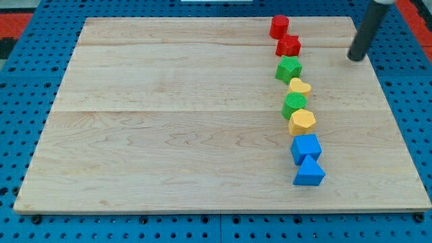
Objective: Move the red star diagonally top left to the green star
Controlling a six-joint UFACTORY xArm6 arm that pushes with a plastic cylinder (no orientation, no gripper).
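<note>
My tip [356, 57] sits on the counter [169, 121] near its top-right corner, w/ the dark rod leaning up and toward the view's right until it leaves the frame. No claw shows on the arm, only the rod, so spread vs pressed together: can't tell. The tip touches no block.

All blocks lie to the view's left of the tip, in one wavy column running top to bottom.

- Red star [288, 46]: left of the tip and a bit above its level, well apart from it.
- Red cylinder [279, 27]: higher still and slightly further left, just above the red star; contact btwn them can't be told.
- Green star [289, 69]: left of the tip, a bit below its level, right under the red star. Edges v. close; touching or not, can't tell.
- Yellow block [300, 86], roughly heart-shaped: below-left of the tip, against the green star's lower-right side.
- 2nd green block [294, 104], shape unclear: further below.
- Yellow hexagon [302, 122]: right under it.
- Blue cube [306, 148], then blue triangle [309, 172]: furthest from the tip, close together at the column's bottom end.

Red star is directly above the green star, not diagonal to it.
</note>
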